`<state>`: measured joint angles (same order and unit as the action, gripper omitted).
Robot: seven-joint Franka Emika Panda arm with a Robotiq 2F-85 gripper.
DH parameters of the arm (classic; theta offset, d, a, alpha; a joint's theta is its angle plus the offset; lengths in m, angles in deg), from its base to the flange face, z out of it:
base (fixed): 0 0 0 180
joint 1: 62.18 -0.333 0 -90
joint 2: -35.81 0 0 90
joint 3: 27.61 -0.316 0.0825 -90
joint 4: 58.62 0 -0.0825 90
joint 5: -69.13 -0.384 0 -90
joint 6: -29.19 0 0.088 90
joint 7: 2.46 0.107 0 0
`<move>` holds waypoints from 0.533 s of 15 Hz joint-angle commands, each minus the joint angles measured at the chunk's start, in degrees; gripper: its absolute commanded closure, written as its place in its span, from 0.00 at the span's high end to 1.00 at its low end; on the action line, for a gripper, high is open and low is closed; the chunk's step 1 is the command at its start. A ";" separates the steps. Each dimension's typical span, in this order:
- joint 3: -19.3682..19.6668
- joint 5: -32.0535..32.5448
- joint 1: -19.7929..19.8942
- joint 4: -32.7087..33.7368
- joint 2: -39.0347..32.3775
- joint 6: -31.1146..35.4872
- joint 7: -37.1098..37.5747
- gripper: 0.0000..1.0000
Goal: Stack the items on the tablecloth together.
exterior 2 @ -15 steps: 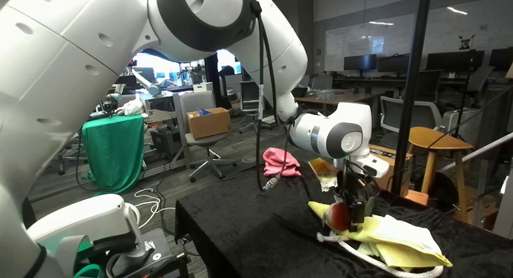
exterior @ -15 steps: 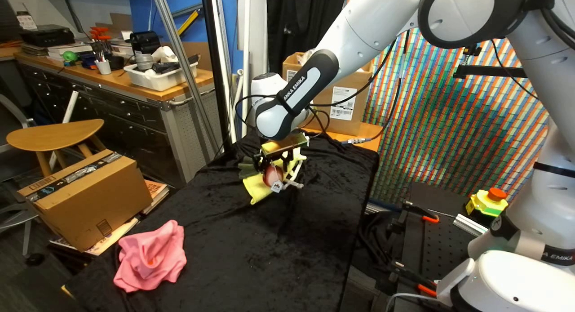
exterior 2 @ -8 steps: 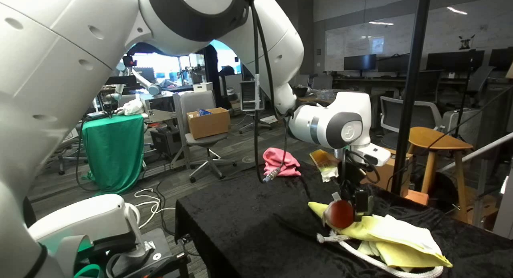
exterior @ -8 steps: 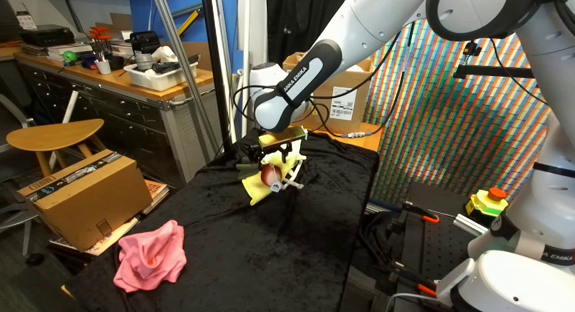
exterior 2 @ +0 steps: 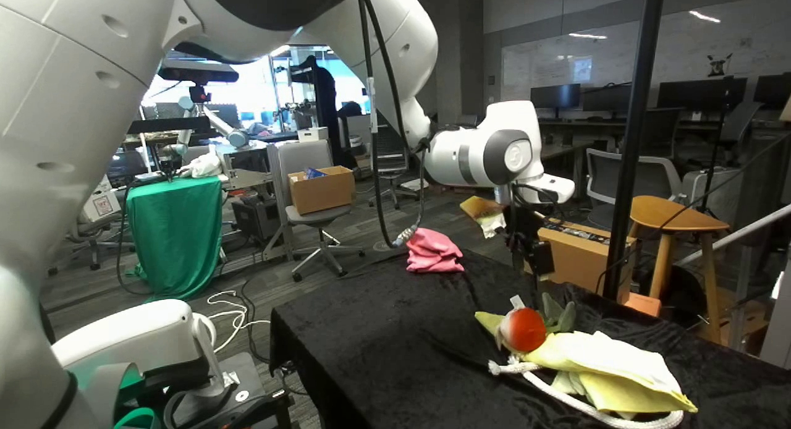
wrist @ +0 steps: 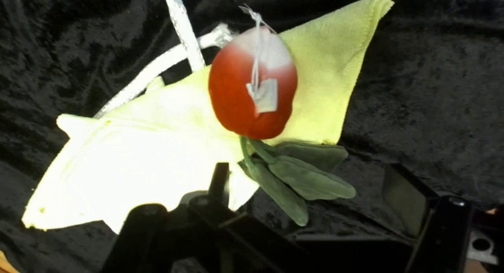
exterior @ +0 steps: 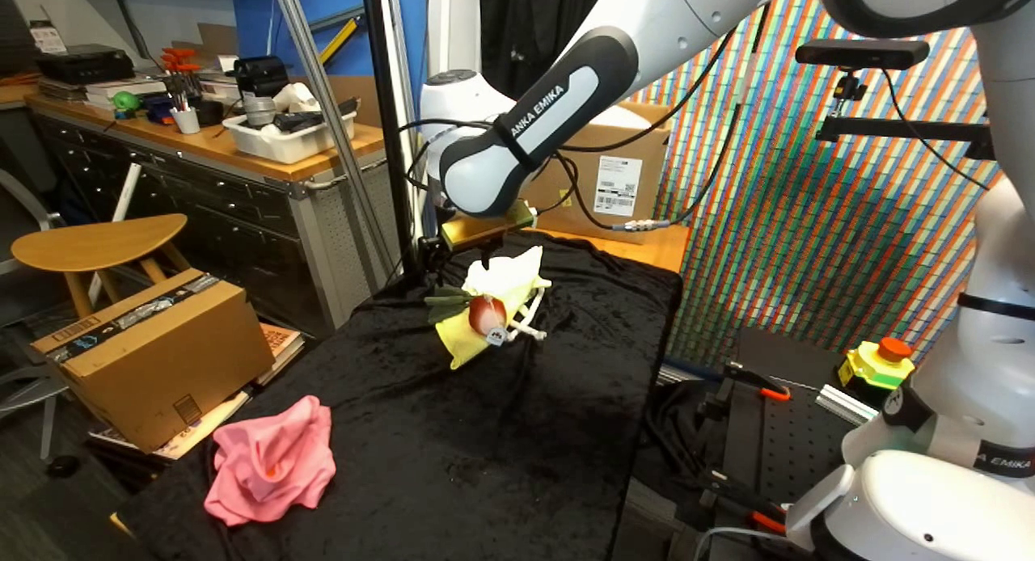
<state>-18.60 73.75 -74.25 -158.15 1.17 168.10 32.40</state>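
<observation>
On the black tablecloth, a red toy radish lies atop a yellow cloth, a white rope partly under the cloth. The arm arches over, its gripper hanging above them with fingers wide apart. A pink cloth lies well apart; a black post stands beside the tablecloth

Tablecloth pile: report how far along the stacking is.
Done, it seems: the red-and-white toy rests on the yellow cloth, which covers part of the white rope.
In hand: nothing; the gripper is open, raised clear of them.
Left: the pink cloth lies apart on the tablecloth, so it probably needs adding.
</observation>
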 commanded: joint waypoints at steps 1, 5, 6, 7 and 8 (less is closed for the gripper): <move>-0.37 5.20 -3.87 -0.93 3.15 -0.98 0.72 1.00; -4.02 9.29 -6.70 1.08 3.52 -4.47 -3.56 1.00; -5.23 9.82 -7.12 1.91 3.14 -5.37 -5.35 1.00; -6.62 9.63 -7.29 2.71 2.77 -6.19 -7.46 1.00; -7.86 9.29 -7.53 4.00 1.91 -7.25 -9.60 1.00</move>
<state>-23.62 82.39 -81.45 -157.12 3.70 164.31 28.52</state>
